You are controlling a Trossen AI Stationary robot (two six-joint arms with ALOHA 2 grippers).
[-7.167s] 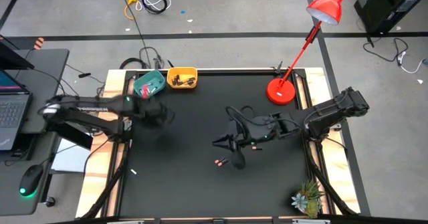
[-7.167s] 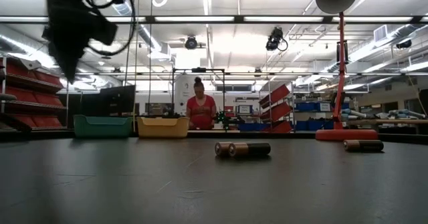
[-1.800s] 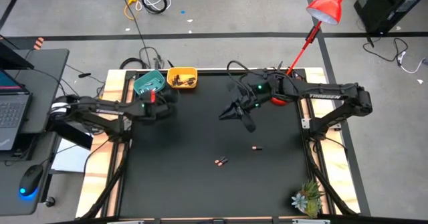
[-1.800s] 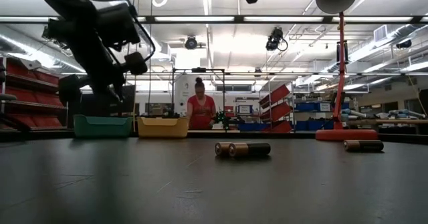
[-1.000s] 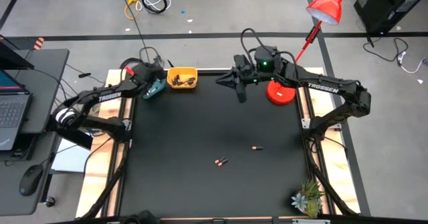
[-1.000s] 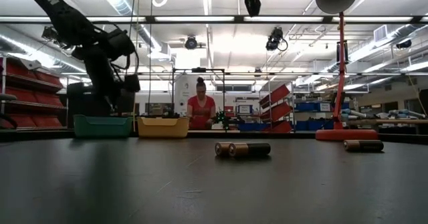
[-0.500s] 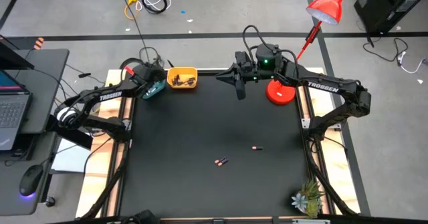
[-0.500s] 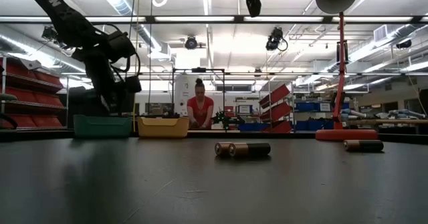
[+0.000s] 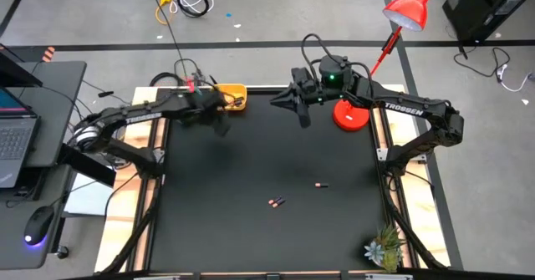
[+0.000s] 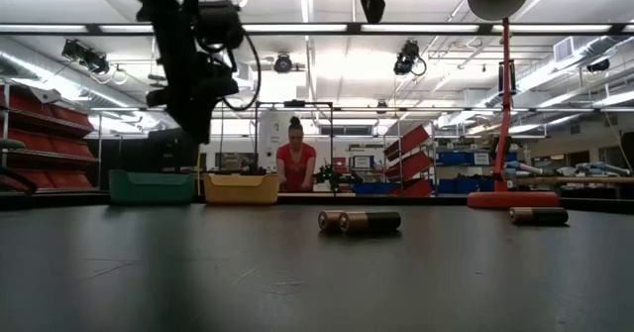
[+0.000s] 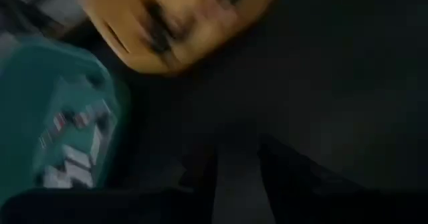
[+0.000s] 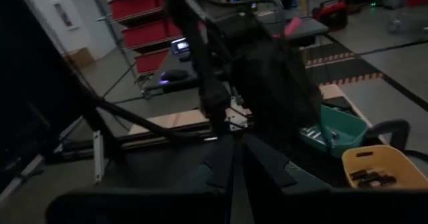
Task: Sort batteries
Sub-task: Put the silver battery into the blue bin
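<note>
Left gripper [image 9: 219,123] near yellow bowl [image 9: 231,93], fingers slightly apart, empty. Right gripper [image 9: 284,101] raised, fingers together. Batteries [image 9: 277,202] mid-table.

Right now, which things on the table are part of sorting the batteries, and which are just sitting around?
Job: loose batteries, another battery, yellow bowl, teal bowl, left end effector.
Bystanders: red lamp, small plant.
</note>
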